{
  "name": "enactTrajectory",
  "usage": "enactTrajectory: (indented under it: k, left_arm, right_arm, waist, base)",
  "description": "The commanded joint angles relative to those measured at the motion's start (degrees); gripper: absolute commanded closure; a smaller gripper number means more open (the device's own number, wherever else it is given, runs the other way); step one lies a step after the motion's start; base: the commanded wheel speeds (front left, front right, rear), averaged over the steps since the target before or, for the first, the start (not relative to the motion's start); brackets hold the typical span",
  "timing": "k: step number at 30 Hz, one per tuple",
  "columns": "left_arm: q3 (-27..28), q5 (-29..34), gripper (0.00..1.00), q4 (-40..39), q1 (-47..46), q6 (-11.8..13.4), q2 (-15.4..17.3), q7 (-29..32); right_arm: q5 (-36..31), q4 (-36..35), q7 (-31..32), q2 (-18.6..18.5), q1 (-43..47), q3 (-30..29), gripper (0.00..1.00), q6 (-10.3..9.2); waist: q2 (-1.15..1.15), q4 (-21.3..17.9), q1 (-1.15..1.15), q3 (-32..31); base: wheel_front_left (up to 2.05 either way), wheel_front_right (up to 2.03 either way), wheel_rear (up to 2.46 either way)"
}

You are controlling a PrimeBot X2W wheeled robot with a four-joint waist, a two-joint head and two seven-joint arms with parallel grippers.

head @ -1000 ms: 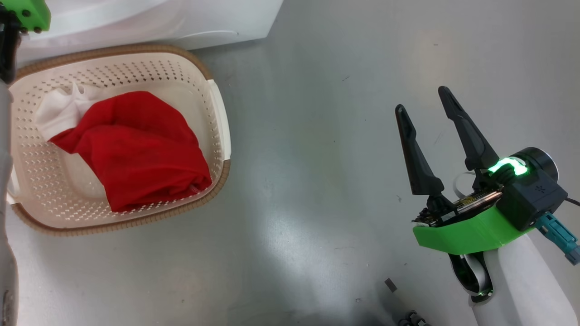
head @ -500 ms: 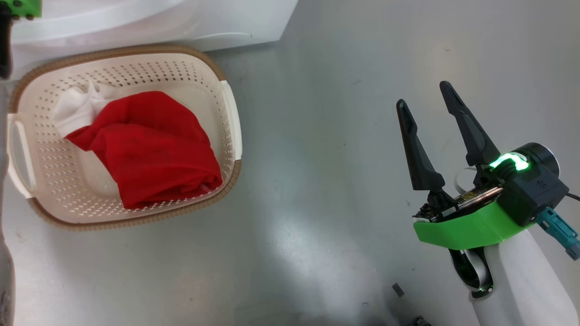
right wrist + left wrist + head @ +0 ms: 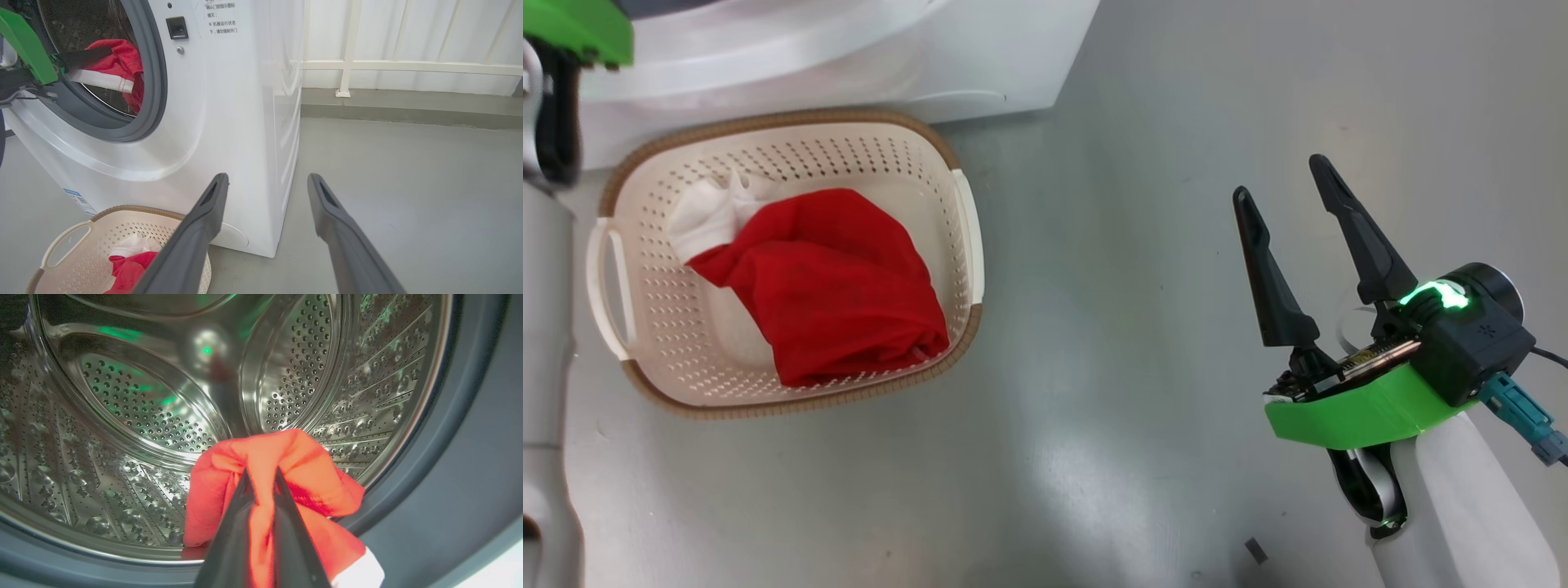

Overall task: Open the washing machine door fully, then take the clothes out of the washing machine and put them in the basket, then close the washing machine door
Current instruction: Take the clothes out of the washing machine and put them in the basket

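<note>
My left gripper [image 3: 261, 475] reaches into the steel drum [image 3: 135, 400] of the washing machine [image 3: 229, 122]. It is shut on a red garment [image 3: 302, 473] with a white cuff [image 3: 359, 573]. In the right wrist view that garment [image 3: 118, 57] hangs at the grey gasket [image 3: 157, 81], beside the left gripper's green mount [image 3: 24, 45]. The basket [image 3: 968, 237] stands on the floor in front of the machine [image 3: 849, 49]. It holds red clothes [image 3: 833, 286] and a white cloth [image 3: 715, 216]. My right gripper [image 3: 1281, 180] hovers open and empty over the floor, well right of the basket. The washing machine door is out of view.
Bare grey floor [image 3: 1111, 327] spreads between the basket and the right arm. A white railing [image 3: 351, 65] and a low kerb [image 3: 408, 110] run along the wall behind the machine. A small dark scrap [image 3: 1255, 550] lies on the floor near the right arm.
The head camera has shifted, so the basket and machine sit further right and lower in the picture. The right gripper stays open in the same place.
</note>
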Motion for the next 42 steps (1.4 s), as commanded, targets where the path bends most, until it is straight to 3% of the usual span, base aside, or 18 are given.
enactTrajectory:
  k: [1, 17, 27, 42]
  left_arm:
    - [1.58, 0.3, 1.0, -3.97, 2.69, 0.57, 3.04, -0.43]
    - [4.97, 2.75, 1.0, -24.42, 23.6, 2.08, 1.55, -0.44]
    - [7.9, 2.59, 1.0, -34.41, 34.76, 1.58, 0.83, -0.44]
    - [10.52, 2.92, 1.0, -48.42, 51.34, 3.02, -3.26, -0.44]
  right_arm:
    - [-0.46, -0.95, -0.36, 0.08, 0.78, 1.14, 0.0, 0.34]
    - [-0.58, 0.45, -0.36, 0.08, 2.65, 1.54, 0.0, 0.34]
    - [-0.64, 1.1, -0.36, 0.08, 3.68, 1.65, 0.0, 0.34]
    - [0.27, 1.94, -0.36, 0.08, 5.35, 1.62, 0.0, 0.34]
  waist:
    - [0.0, 0.35, 0.0, -1.41]
    - [0.0, 1.23, 0.0, -9.5]
    - [0.0, 2.34, 0.0, -14.01]
    - [0.0, 3.65, 0.0, -20.49]
  base:
    - [0.0, 0.0, 0.0]
    - [0.0, 0.0, 0.0]
    - [0.0, 0.0, 0.0]
    - [0.0, 0.0, 0.0]
